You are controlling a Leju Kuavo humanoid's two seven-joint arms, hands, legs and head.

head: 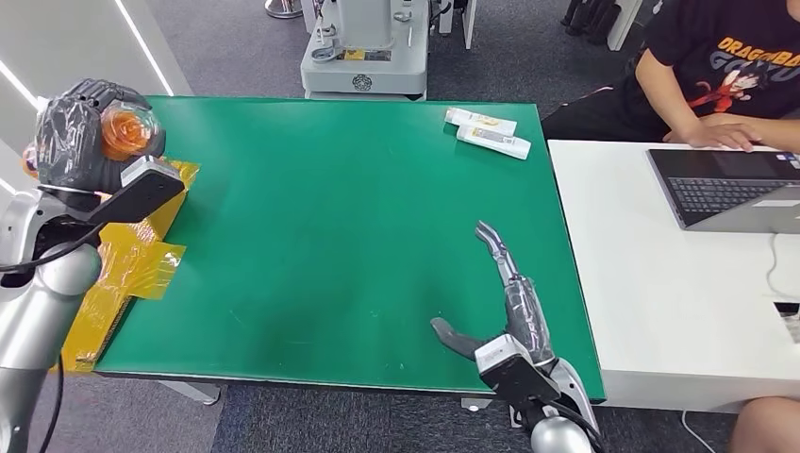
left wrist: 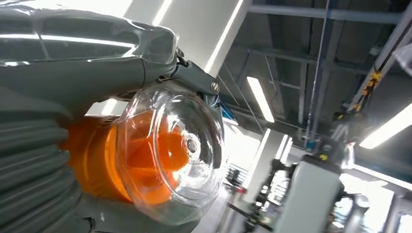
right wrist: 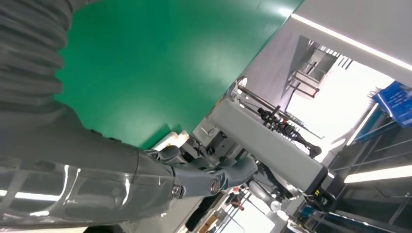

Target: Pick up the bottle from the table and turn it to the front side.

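At the upper left of the head view, the robot's left hand (head: 80,132) is wrapped around the orange bottle with a clear cap, lifted off the green table (head: 321,217) and held above its left edge; the left wrist view shows the bottle's transparent rounded end (left wrist: 170,153) facing the camera with the thick grey thumb (left wrist: 87,77) laid over its body. The step in hand looks like the turn itself, so the grip should stay firm around the body while the wrist rolls slowly, since smooth plastic could slip, and the turn should stop once the front side faces forward. Which side faces where cannot be told from these pictures. The right hand (head: 495,293) lies in the lower middle-right of the head view over the table's near edge, fingers spread and holding nothing. A box covered in yellow tape (head: 132,255) sits at the table's left edge below the bottle and could snag it if lowered there. Two white tubes (head: 491,132) lie at the upper right corner, close together. A person's hand (head: 722,132) rests by a dark laptop (head: 726,189) on the white desk (head: 660,311) at right.
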